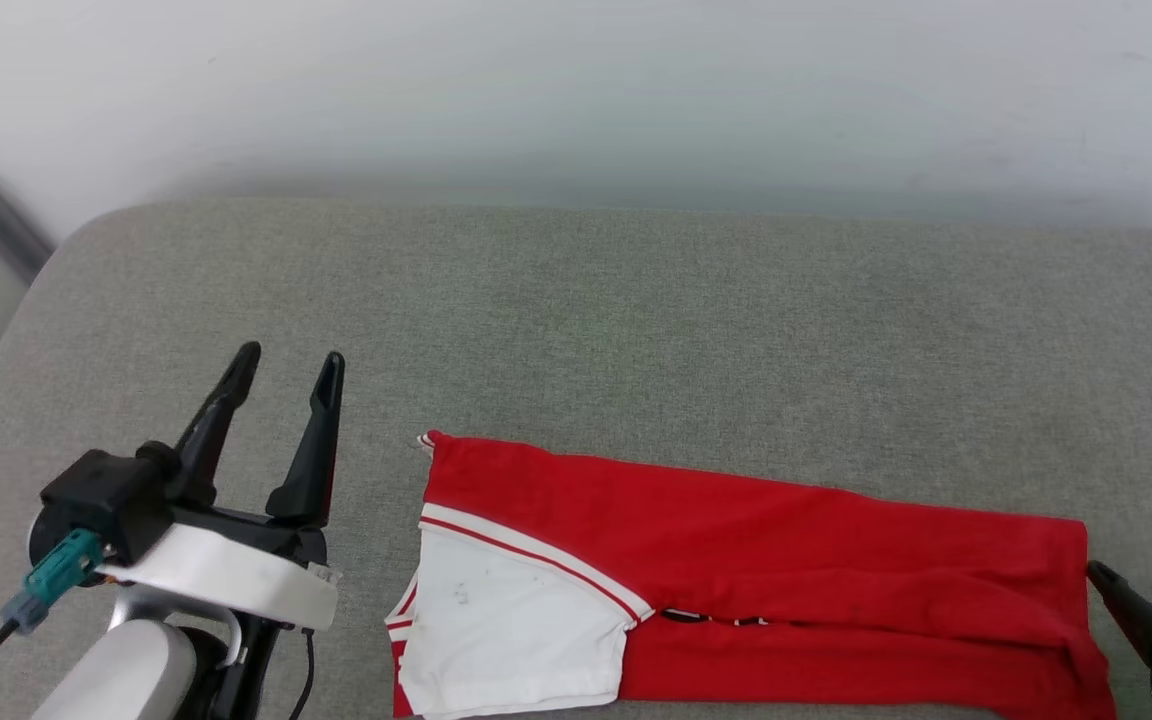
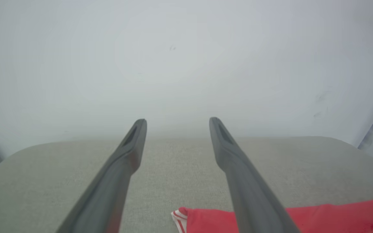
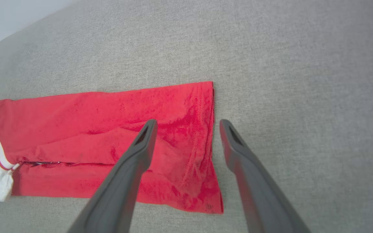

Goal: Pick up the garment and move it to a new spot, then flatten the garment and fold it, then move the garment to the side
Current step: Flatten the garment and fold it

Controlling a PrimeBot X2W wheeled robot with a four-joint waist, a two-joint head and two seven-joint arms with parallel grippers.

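1. Head view: the garment (image 1: 786, 560) lies folded into a long red strip on the grey padded surface (image 1: 636, 300), near its front edge. A white sleeve (image 1: 506, 630) is folded on top at the strip's left end. The left gripper (image 1: 291, 355) stands apart from that end, to its left, with its fingers spread and nothing between them. The right gripper (image 1: 1128, 578) sits just beside the strip's right end, its tips a little apart.
2. Left wrist view: the left gripper (image 2: 177, 120) is released and empty, its fingers pointing across the surface (image 2: 173, 155) towards a pale wall (image 2: 186, 58). A striped-trim corner of the garment (image 2: 212, 220) shows at the bottom edge.
3. Right wrist view: the right gripper (image 3: 188, 121) is parted and holds nothing. One finger shows over the red cloth, the other over bare surface (image 3: 303, 81), and the garment (image 3: 108, 113) has its short end edge running between them. The tips do not touch the cloth.
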